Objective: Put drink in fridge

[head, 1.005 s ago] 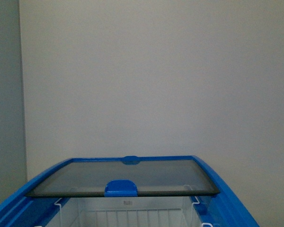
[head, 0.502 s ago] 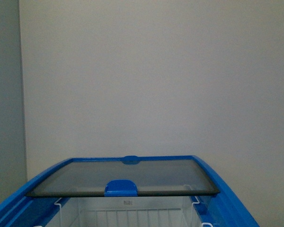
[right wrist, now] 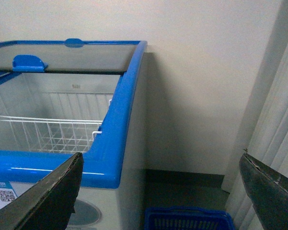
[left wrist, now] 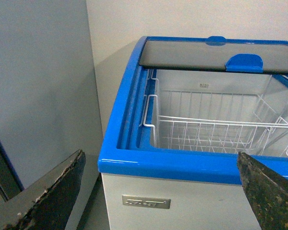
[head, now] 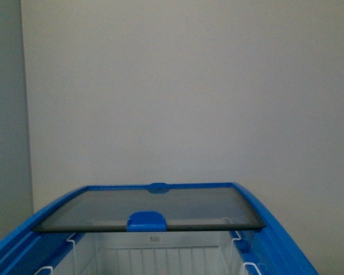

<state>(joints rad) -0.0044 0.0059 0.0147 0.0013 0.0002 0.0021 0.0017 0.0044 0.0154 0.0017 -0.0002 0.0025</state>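
Since a second ago the fridge [head: 23, 240] sits slightly higher in the front view, glass lid [head: 149, 207] slid back over the far half. Both claws, left [left wrist: 161, 191] and right [right wrist: 161, 189], gape wide and empty before its blue rim; wire basket [left wrist: 216, 132] lies open. The drink is not visible.

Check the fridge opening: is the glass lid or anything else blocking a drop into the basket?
Nothing visible blocks it. The glass lid is slid to the far end of the fridge, leaving the near part open above the wire basket, which looks empty. Both grippers are open and empty; the drink is not in view.
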